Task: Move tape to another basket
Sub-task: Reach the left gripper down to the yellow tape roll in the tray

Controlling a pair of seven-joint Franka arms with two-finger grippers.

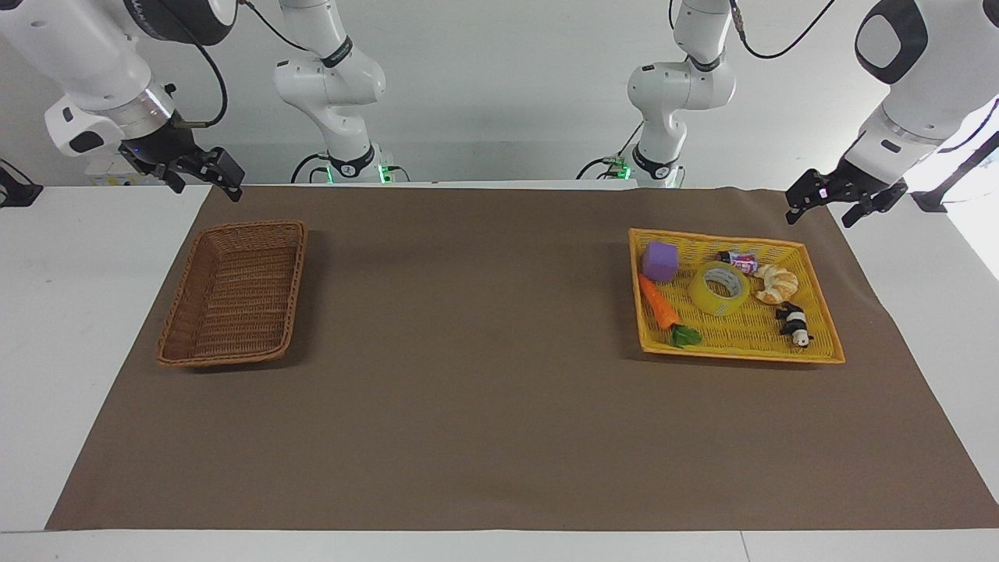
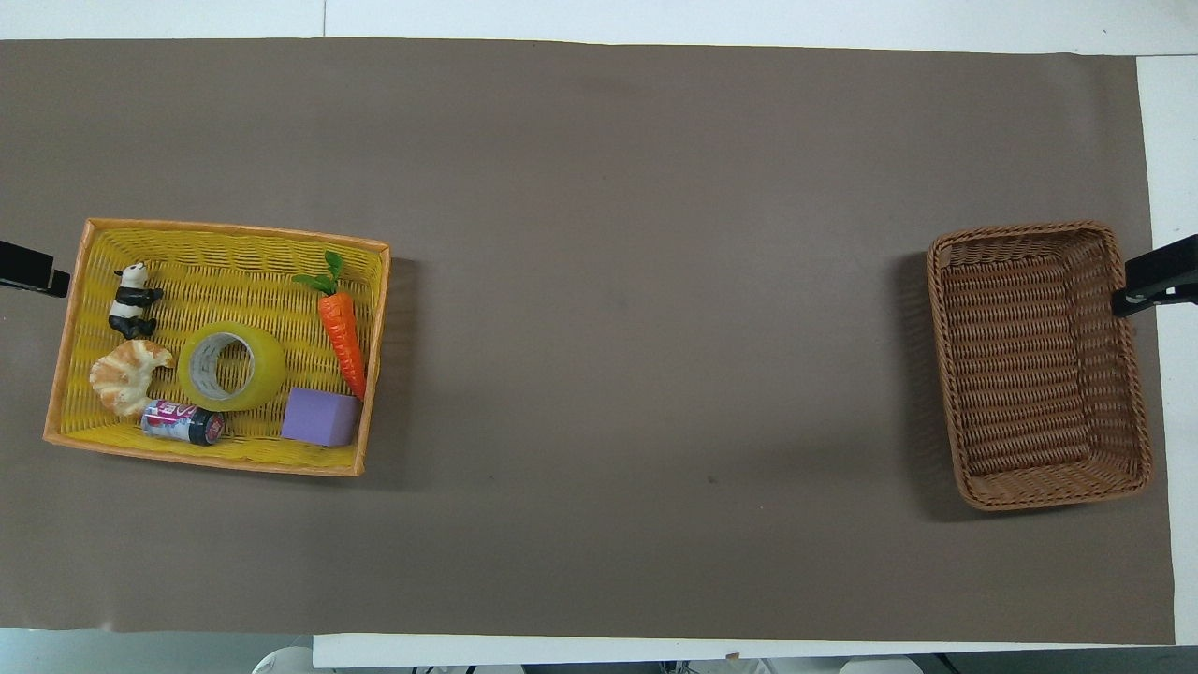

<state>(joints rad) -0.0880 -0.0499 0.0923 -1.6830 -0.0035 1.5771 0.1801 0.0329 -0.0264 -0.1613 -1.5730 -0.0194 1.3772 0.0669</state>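
Note:
The tape point(image 1: 719, 289) point(image 2: 230, 366), a translucent yellow roll with a pale core, lies flat in the middle of the flat yellow tray point(image 1: 741, 355) point(image 2: 234, 229) at the left arm's end of the table. The brown wicker basket point(image 1: 254, 226) point(image 2: 1025, 227) stands with nothing in it at the right arm's end. My left gripper point(image 1: 821, 218) hangs open in the air over the mat's edge beside the yellow tray, holding nothing. My right gripper point(image 1: 207, 190) hangs open over the mat's edge beside the brown basket, also holding nothing.
Around the tape in the tray lie a purple block point(image 1: 660, 261), a toy carrot point(image 1: 658, 303), a croissant toy point(image 1: 775, 283), a small can point(image 1: 738, 261) and a panda figure point(image 1: 794, 322). A brown mat point(image 1: 484, 375) covers the table between tray and basket.

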